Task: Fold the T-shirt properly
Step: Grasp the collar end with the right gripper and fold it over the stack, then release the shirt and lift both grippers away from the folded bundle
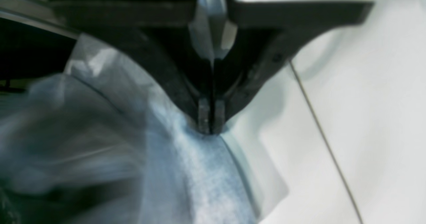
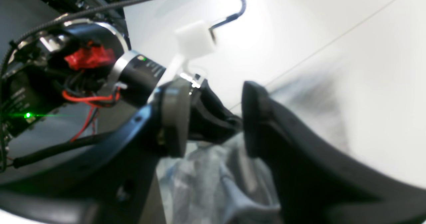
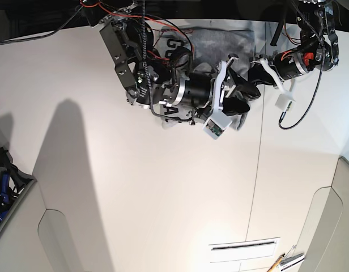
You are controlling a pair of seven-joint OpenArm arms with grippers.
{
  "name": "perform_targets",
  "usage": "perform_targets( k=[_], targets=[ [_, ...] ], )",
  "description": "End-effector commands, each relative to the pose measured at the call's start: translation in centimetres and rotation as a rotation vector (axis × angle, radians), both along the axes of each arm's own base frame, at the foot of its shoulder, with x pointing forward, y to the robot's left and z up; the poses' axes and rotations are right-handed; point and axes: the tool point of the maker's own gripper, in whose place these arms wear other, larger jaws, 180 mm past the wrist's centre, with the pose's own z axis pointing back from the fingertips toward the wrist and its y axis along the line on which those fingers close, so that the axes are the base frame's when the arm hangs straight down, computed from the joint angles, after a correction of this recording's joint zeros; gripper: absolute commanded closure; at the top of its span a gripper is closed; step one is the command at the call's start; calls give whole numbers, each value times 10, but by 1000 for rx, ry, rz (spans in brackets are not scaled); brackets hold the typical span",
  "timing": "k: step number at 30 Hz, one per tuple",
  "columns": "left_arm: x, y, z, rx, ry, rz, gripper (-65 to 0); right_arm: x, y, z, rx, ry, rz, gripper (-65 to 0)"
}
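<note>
Shirt: the T-shirt (image 3: 220, 39) lies bunched at table's (image 3: 163, 198) far edge, under both arms. Soft, light, floppy cloth; best pinched at hem/shoulder seams. Left gripper (image 1: 210, 125) clamped on a fold; right gripper (image 2: 238, 130) jaws apart w/ cloth between.

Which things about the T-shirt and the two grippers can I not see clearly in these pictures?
- T-shirt layout and fold, base view: both arms cover most of it.
- Its black lettering: only a few letters show beside the arm.
- Left gripper, left wrist view: pinches cloth; motion blur hides which part.
- Right gripper, right wrist view: jaws apart over blurred cloth; contact unclear.
</note>
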Motion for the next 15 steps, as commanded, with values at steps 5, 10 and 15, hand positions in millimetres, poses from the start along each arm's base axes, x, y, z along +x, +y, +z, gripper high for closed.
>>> perform_targets(
  k=[5, 10, 15],
  targets=[
    [-1, 7, -1, 37, 8, -12, 0, -3, 8, 19, 67, 11, 34, -270],
    [-1, 7, -1, 37, 8, -12, 0, -6, 10, 27, 113, 34, 47, -270],
    [-1, 7, -1, 38, 8, -12, 0, 8, -1, 27, -20, -83, 32, -269]
  ],
)
